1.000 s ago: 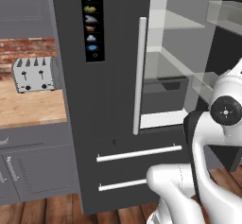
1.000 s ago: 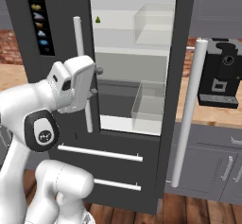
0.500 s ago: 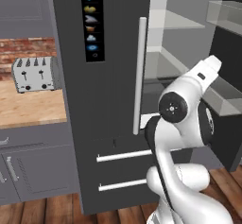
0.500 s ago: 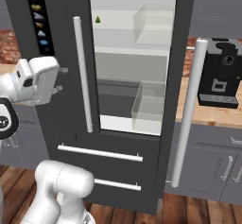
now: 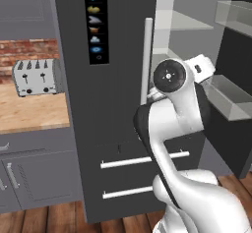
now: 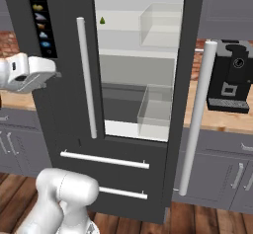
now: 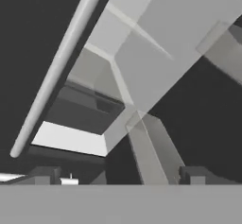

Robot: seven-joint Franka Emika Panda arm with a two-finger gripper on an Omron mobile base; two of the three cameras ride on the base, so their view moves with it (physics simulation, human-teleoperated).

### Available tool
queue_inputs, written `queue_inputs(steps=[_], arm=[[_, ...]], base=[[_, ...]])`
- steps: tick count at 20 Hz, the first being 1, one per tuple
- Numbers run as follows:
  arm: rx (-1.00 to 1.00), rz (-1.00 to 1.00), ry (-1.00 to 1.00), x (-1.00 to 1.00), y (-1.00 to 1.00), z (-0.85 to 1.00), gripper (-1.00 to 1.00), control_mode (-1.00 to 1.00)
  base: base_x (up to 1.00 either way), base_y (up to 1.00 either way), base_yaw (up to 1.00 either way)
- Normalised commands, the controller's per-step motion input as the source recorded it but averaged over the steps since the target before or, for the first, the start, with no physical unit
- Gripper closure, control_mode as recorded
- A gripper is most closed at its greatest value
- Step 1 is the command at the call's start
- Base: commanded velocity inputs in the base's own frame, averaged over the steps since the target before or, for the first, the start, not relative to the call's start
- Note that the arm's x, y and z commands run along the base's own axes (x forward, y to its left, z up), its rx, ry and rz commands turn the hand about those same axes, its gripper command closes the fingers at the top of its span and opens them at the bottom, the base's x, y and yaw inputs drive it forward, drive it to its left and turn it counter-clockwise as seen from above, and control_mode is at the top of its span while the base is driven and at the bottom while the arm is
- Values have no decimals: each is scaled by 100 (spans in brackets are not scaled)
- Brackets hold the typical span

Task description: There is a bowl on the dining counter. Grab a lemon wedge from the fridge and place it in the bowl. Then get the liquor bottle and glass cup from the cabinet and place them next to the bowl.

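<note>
- Fetching the lemon wedge is the step in hand, by my reading: the fridge stands with its right door swung open, and the wedge sits on the top shelf, a small dark-green shape near the shelf's left end.
- Nothing is held. The end effector is released, its two dark tips standing wide apart at the bottom of the hand view with only fridge interior between them.
- The arm is folded to the left of the opening, its hand in front of the closed left door and well apart from the wedge, which lies higher and further right.
- The next move, as I judge it, calls for lifting the hand and swinging it right past the long door handle, then reaching into the top shelf with the tips either side of the wedge. The handle and the clear bin inside the open door are the things to keep off.
- The right base view gives the wedge, the full opening, the lower clear bin and a coffee machine on the table beyond the open door.
- The left base view gives instead the arm's elbow across the opening, the door's display panel and a toaster on the table to the left.
- The hand view looks up along the handle into the shelves, rolled well over; I cannot pick out the wedge in it.
</note>
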Motion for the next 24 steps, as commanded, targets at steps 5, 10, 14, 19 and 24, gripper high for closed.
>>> queue_inputs(steps=[5, 10, 14, 19, 24], arm=[[44, 0, -2, 51, 7, 1, -100, -100], [19, 0, 0, 52, 13, 0, -100, -100], [4, 0, 2, 51, 2, 0, -100, -100], [0, 1, 0, 47, 0, -4, -100, -100], [2, 3, 2, 52, 0, -1, -100, -100]], base=[[0, 0, 0], [0, 0, 0], [0, 0, 0], [0, 0, 0], [0, 0, 0]])
